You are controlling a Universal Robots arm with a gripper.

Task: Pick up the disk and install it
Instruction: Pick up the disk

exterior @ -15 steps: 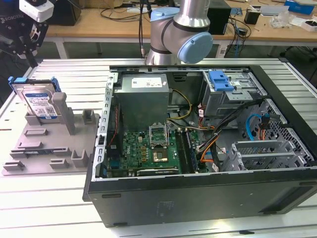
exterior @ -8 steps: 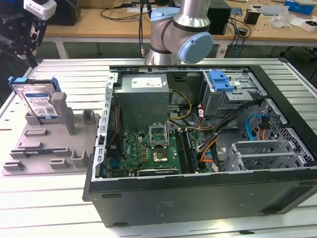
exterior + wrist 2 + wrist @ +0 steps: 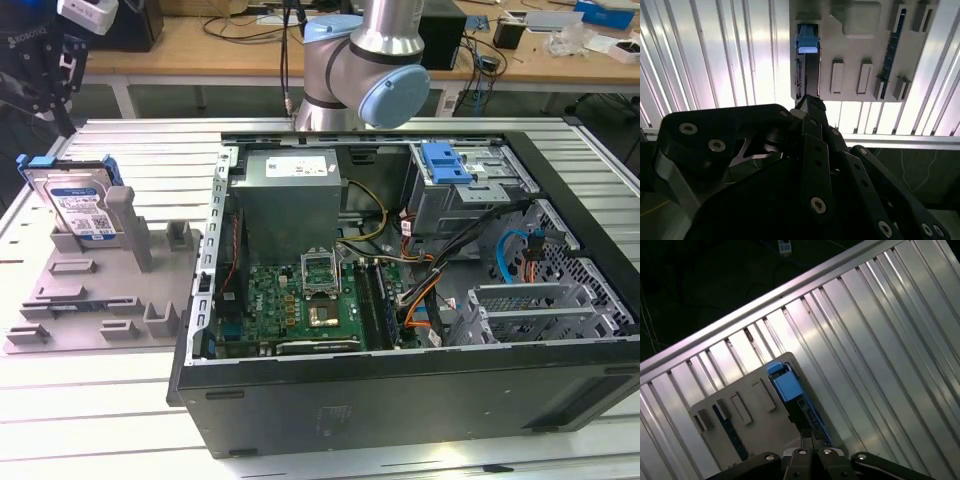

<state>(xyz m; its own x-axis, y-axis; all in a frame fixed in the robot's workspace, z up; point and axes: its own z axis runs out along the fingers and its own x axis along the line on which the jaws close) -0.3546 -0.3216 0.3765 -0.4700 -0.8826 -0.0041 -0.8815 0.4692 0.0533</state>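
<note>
Disk (image 3: 85, 210), upright in the fixture plate (image 3: 100, 300) at the exterior view's left, looks stiff, weighty, shock-sensitive; grip its flat faces. Gripper (image 3: 812, 441) hangs above, jaws together, empty.

The disk (image 3: 82, 208) carries a blue-and-white label in the exterior view; its lines of print are too fine to read. White lettering runs across the dark body of the hand (image 3: 55, 102), a maker's mark, not spelled out here. A pale label on top of the power supply (image 3: 292, 170) holds small print, also unreadable. The case (image 3: 420, 400) has a faint emblem on its near black panel. Neither wrist view offers readable print.
</note>
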